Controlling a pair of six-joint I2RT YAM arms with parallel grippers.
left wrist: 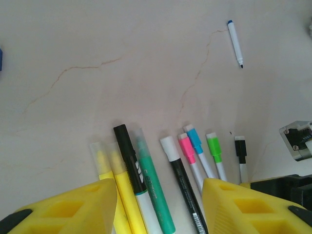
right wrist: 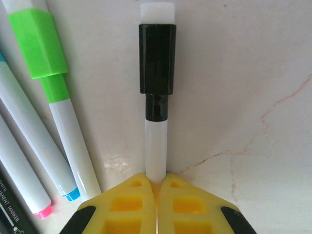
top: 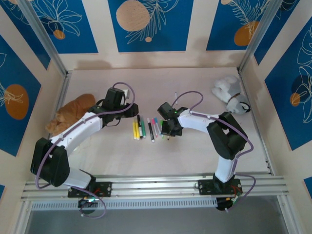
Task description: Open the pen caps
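Your right tool (right wrist: 156,187) was clenched on the barrel of the black-capped pen (right wrist: 156,146) on the bench (right wrist: 243,73), your left tool (left wrist: 159,195) hung released over the row of pens (left wrist: 165,156), and every cap there, the black cap (right wrist: 157,58) included, was not yet off.

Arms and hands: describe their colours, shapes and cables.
The left arm and right arm have white links between bulky black joints, and a purple cable loops along each. The left hand and right hand have blocky yellow fingers with hollow pockets and black inserts at the outer edges.
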